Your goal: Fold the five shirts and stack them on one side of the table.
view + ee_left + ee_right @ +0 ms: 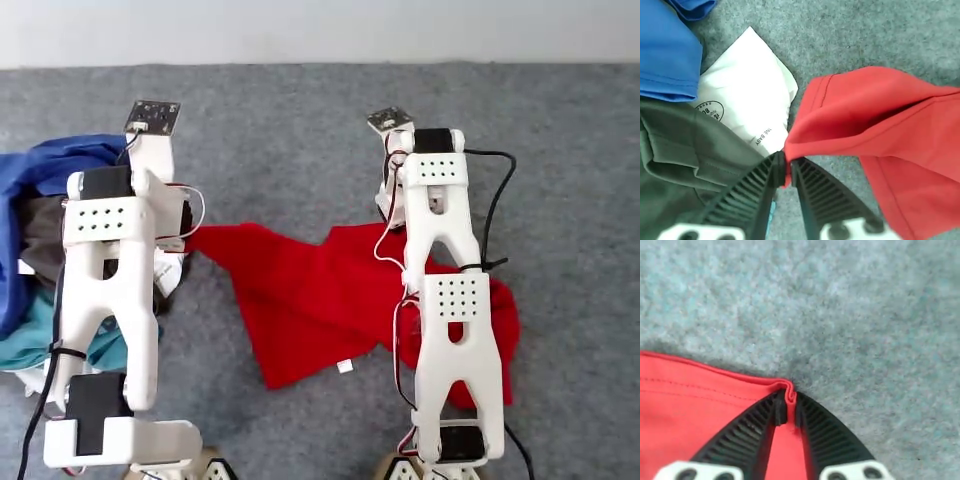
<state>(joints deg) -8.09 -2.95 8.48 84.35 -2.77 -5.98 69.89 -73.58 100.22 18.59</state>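
1. The left tool (785, 172) has its ribbed black jaws pressed together on a corner of the red shirt (880, 125). The cloth slopes down from the pinch in a folded, tented ridge.
2. The right tool (788, 410) is likewise clamped on the red shirt (690, 415), pinching a small pleat of its stitched hem right at the edge of the cloth, low over the counter (865, 315).
3. In the high view the red shirt (310, 290) lies spread and creased on the grey counter (560, 200) between the two arms. One pointed corner is drawn out to the left arm (105, 270), and the far side lies under the right arm (455, 310).
4. A small white tag (345, 366) shows at the shirt's near edge.
5. Just beside the left tool's pinch lies a white shirt (747, 100), with a corner of it touching the red cloth.
6. A dark olive shirt (675, 165) overlaps the white one, and a blue shirt (662, 50) lies over both.
7. From above, this heap sits on the left arm's side of the counter, partly under that arm. The blue shirt (40, 170) is on top, and a teal shirt (25, 340) sticks out at the near side.
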